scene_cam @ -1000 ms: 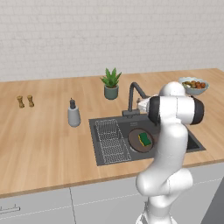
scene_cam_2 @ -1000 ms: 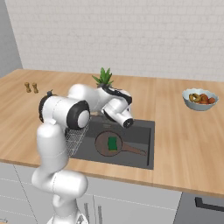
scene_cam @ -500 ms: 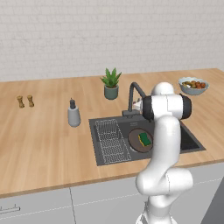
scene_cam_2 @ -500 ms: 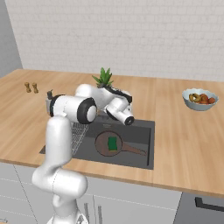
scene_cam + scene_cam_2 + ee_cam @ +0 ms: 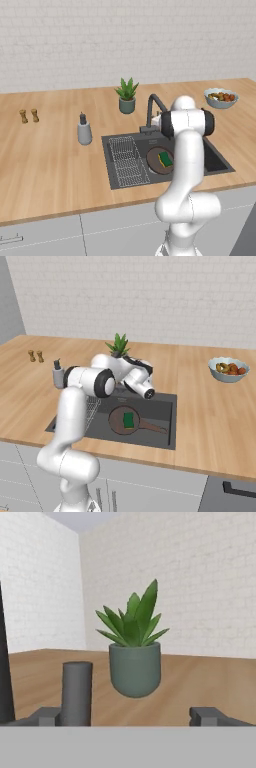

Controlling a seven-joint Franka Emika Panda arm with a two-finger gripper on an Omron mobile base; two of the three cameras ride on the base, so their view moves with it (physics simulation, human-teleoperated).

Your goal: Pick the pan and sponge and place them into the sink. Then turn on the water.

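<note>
I see the pan [image 5: 124,420], round and dark brown-black, lying flat on the floor of the sink [image 5: 170,407], its long straight handle reaching toward the basin's right side in the right base view. The sponge [image 5: 129,419] sits inside the pan, a small block showing green on top with a yellow edge. In the left base view my own arm cuts off the right part of the pan [image 5: 156,161], and the sponge [image 5: 165,159] shows just beside the arm. The sink [image 5: 112,161] is a dark grey rectangular recess in the wooden counter [image 5: 45,165], with a wire rack [image 5: 127,160] filling its left portion. The dark curved faucet [image 5: 152,107] rises at the back edge; I can make out no stream under its spout.

The gripper [image 5: 132,716] is level with the faucet's base, and I read its fingers [image 5: 206,714] as spread wide with nothing between them. A dark upright cylinder [image 5: 77,693] stands just over the left tip. Beyond it sits a leafy plant [image 5: 134,662] in a smooth rounded grey-green pot.

Farther out stand a grey soap bottle [image 5: 84,130], two small brown shakers [image 5: 28,115], and a bowl of fruit [image 5: 228,369].
</note>
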